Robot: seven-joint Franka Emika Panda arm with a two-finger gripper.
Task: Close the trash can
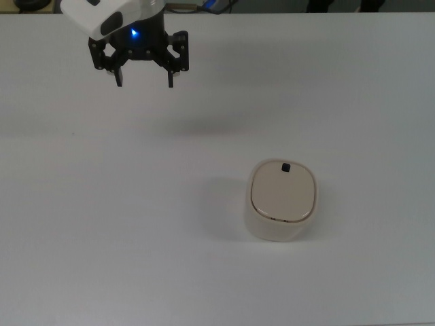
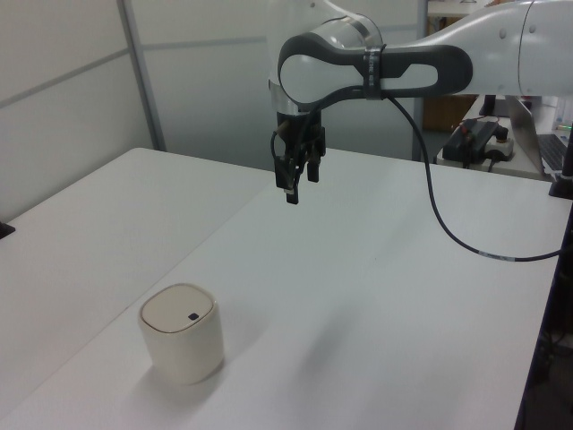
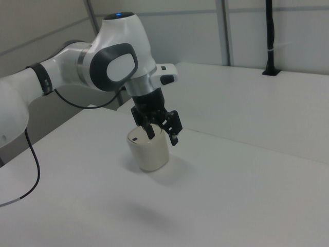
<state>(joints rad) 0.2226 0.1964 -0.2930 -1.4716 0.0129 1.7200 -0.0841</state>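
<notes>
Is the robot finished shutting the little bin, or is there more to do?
It looks finished. The lid lies flat on the trash can, with no gap showing in the top view or the left view. The gripper hangs open and empty above the table, well away from the bin toward the top view's upper left. Nothing is in hand, and nothing seems left to do.

- Arm [image 2: 466, 67]: glossy white shells, dark grey joint bands.
- Gripper [image 1: 145, 78]: black, two thin fingers [image 1: 170, 79].
- Blue indicator light [image 1: 134, 32].
- Black cable [image 2: 448, 228] trailing from the wrist.
</notes>
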